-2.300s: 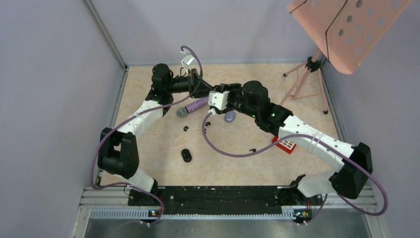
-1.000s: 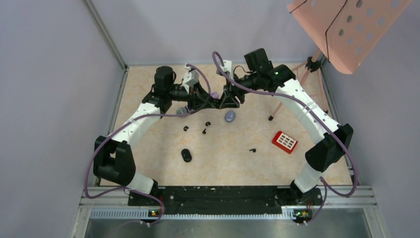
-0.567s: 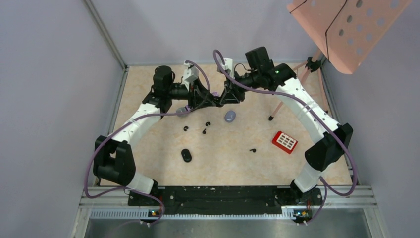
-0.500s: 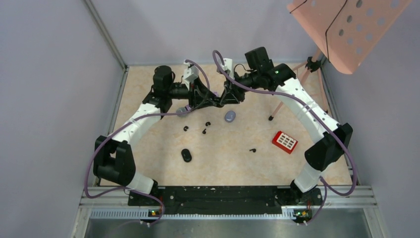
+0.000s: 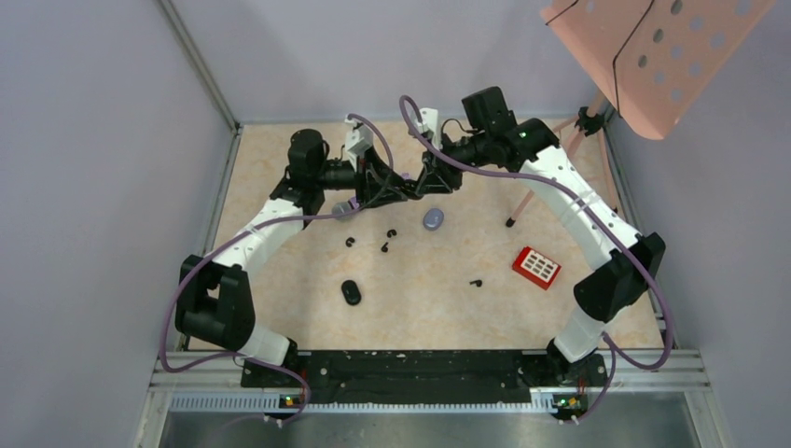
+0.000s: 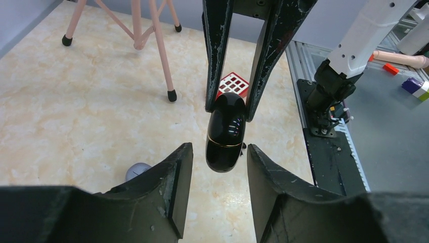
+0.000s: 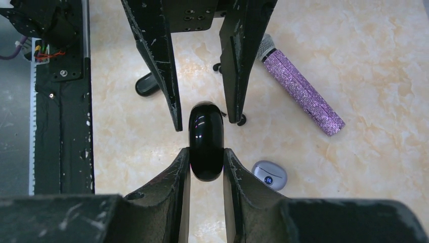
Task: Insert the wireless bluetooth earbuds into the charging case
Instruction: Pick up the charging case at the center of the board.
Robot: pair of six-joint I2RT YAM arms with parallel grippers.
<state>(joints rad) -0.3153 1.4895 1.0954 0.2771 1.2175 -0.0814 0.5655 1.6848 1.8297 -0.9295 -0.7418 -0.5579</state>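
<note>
My right gripper (image 7: 206,152) is shut on a glossy black oval charging case (image 7: 206,136) and holds it in the air at the back of the table. My left gripper (image 6: 218,149) faces it, open. The case's end (image 6: 226,132) lies between the left fingertips with a gap on each side. In the top view the two grippers meet, left (image 5: 401,189) and right (image 5: 420,188). Tiny black earbuds (image 5: 350,242) (image 5: 384,247) (image 5: 476,282) lie loose on the table. No lilac-pink earbuds show.
A grey oval case (image 5: 433,219) and a second black case (image 5: 351,292) lie on the table. A purple glitter microphone (image 7: 299,90) lies under the left arm. A red gridded block (image 5: 536,267) sits at the right. A pink music stand (image 5: 653,47) has a tripod foot (image 5: 511,222) nearby.
The right arm has turned at the back, still meeting the left gripper. In the last second both grippers have barely moved.
</note>
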